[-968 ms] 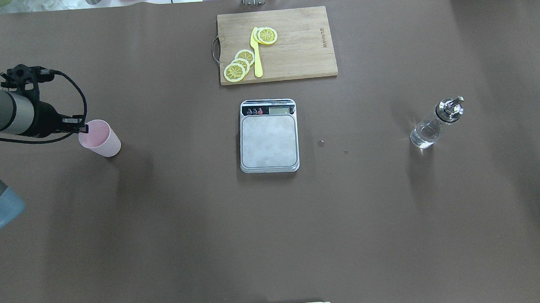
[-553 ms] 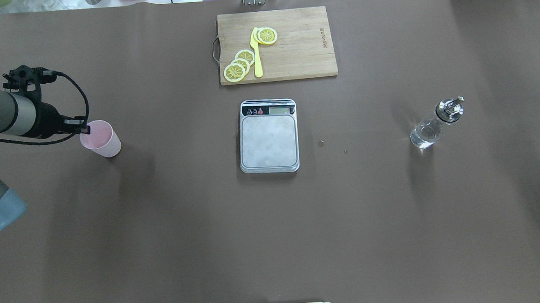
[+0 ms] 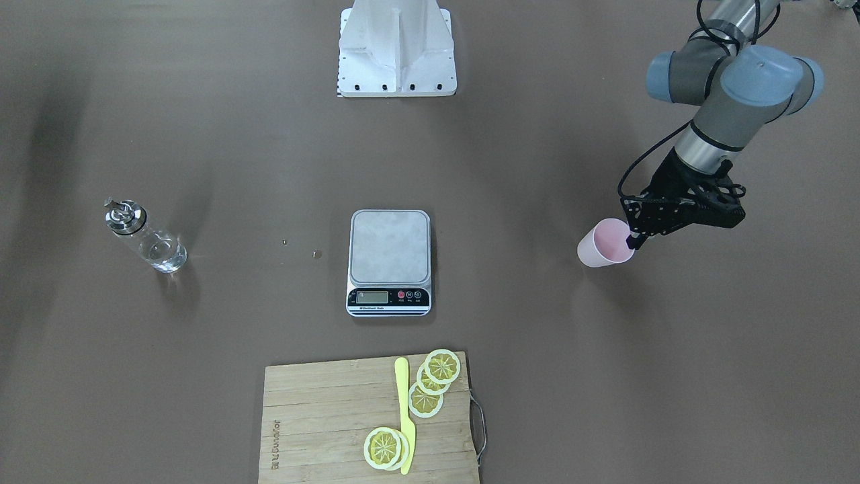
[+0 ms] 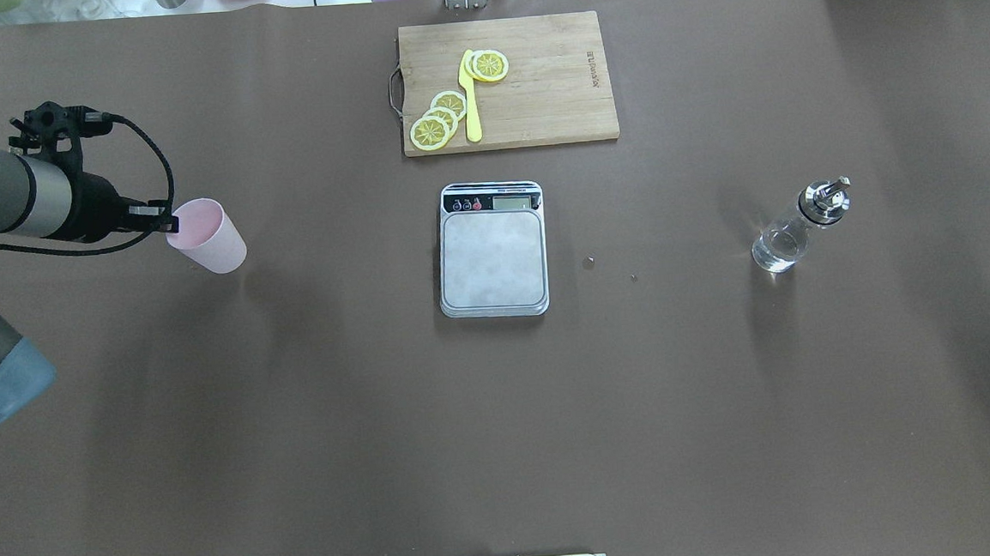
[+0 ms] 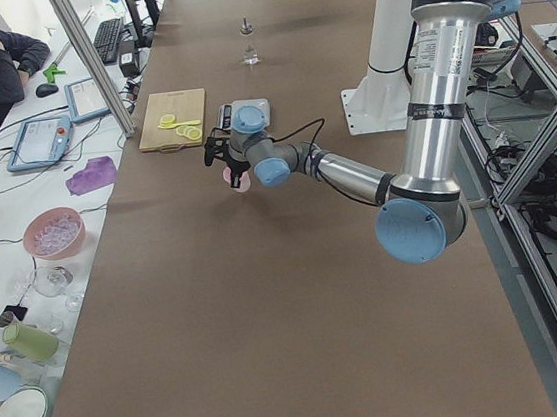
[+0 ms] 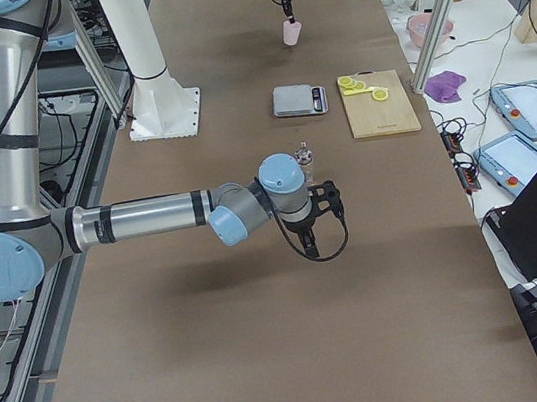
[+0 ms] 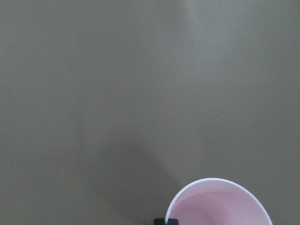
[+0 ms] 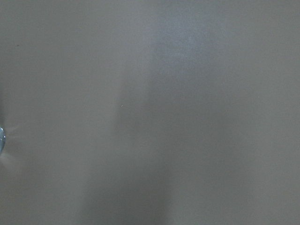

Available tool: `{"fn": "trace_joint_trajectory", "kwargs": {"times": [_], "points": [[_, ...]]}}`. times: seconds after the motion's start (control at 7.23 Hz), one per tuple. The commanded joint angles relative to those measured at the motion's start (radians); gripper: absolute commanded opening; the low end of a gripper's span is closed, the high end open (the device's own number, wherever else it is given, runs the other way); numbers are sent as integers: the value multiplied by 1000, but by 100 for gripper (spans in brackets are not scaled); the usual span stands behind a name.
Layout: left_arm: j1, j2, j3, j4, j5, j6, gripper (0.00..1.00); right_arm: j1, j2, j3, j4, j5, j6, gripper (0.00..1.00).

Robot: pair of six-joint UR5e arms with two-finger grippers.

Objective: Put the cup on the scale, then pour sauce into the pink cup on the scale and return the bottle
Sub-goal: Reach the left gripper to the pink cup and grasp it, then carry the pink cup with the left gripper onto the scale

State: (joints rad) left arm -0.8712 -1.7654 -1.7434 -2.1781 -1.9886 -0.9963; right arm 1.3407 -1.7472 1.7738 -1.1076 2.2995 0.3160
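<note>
My left gripper (image 4: 170,222) is shut on the near rim of the pale pink cup (image 4: 207,235), which hangs a little above the brown table at the far left. The front-facing view shows the same grip, gripper (image 3: 631,238) on cup (image 3: 605,243). In the left wrist view the cup (image 7: 220,206) fills the bottom edge. The scale (image 4: 492,257) sits bare at the table's centre. The glass bottle (image 4: 793,230), with clear sauce low inside, stands at the right. My right gripper (image 6: 307,241) shows in both exterior views, near the bottle; I cannot tell its state.
A wooden cutting board (image 4: 551,77) with lemon slices (image 4: 438,118) and a yellow knife (image 4: 470,99) lies behind the scale. Two small specks (image 4: 589,262) lie between scale and bottle. A person sits beyond the far table edge in the exterior left view.
My left gripper has moved right and toward the far side with the cup, which now sits higher; its shadow has shifted right. Scale and bottle have not moved.
</note>
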Motion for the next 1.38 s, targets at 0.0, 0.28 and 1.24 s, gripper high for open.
{"fn": "trace_joint_trajectory", "kwargs": {"times": [0.0, 0.28, 1.24], "points": [[0, -127, -13, 86, 5, -60, 0, 0, -1, -1, 2, 0, 0, 100], [59, -288, -53, 301, 57, -142, 0, 0, -3, -1, 2, 2, 0, 100], [311, -552, 73, 426, 327, -312, 0, 0, -11, -1, 2, 3, 0, 100]]}}
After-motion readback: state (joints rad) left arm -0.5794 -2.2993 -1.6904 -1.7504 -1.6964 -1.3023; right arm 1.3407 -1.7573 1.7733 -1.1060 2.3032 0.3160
